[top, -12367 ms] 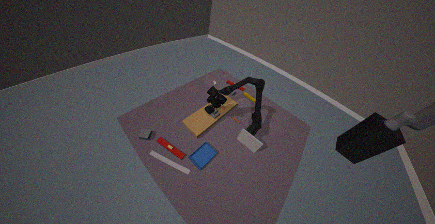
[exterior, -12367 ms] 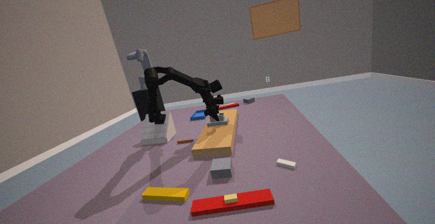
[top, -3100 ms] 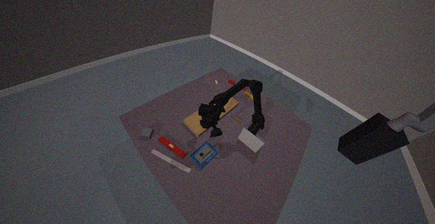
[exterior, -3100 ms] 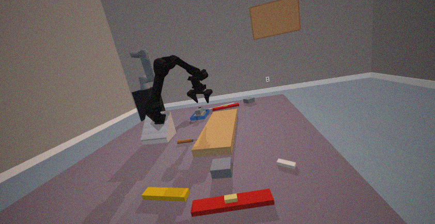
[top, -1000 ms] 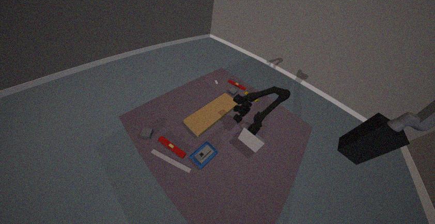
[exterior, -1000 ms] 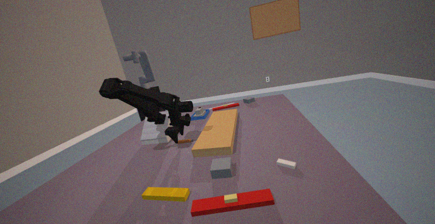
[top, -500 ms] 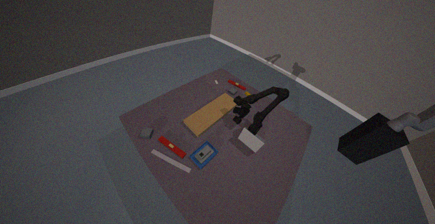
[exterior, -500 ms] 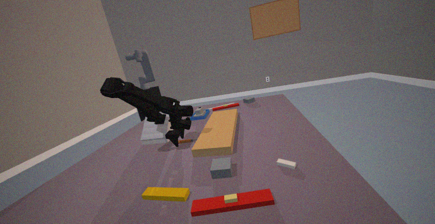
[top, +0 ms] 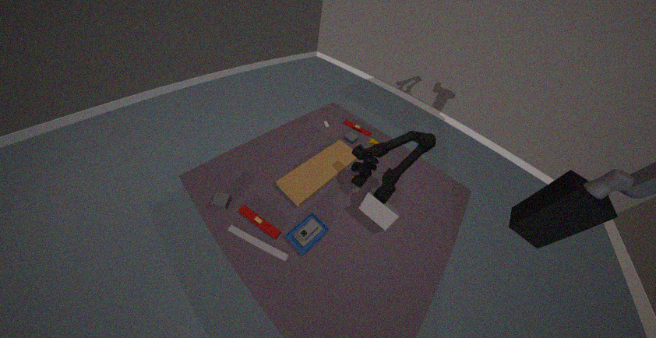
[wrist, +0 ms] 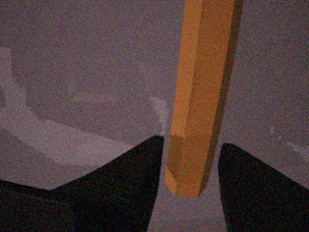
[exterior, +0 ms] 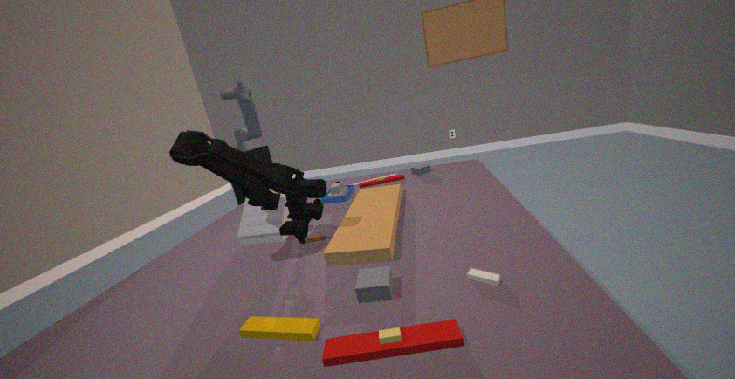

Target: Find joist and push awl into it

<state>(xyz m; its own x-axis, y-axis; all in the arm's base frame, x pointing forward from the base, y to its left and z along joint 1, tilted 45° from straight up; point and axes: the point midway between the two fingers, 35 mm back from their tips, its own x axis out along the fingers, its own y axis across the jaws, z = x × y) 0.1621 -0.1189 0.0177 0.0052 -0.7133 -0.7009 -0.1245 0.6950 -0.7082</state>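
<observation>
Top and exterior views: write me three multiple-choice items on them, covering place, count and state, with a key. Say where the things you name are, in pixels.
1. Where is the stud finder (top: 308, 230) (exterior: 338, 189)?
A) On the panel (top: 314, 174) (exterior: 370, 214)
B) In the blue tray (top: 294, 244) (exterior: 336, 200)
C) Under the arm's claw

2. How many red bars (top: 269, 228) (top: 365, 130) (exterior: 427, 333) (exterior: 367, 183) are there?
A) Two
B) Three
C) Four

3. How is the awl (top: 352, 176) (exterior: 314, 238) (wrist: 202, 84)?
A) Upright in the panel
B) Inside the tray
C) Lying down beside the panel

1 B: the blue rim surrounds it.
2 A: one beyond each end of the panel.
3 C: its orange handle lies low, outside the panel's edge.
</observation>
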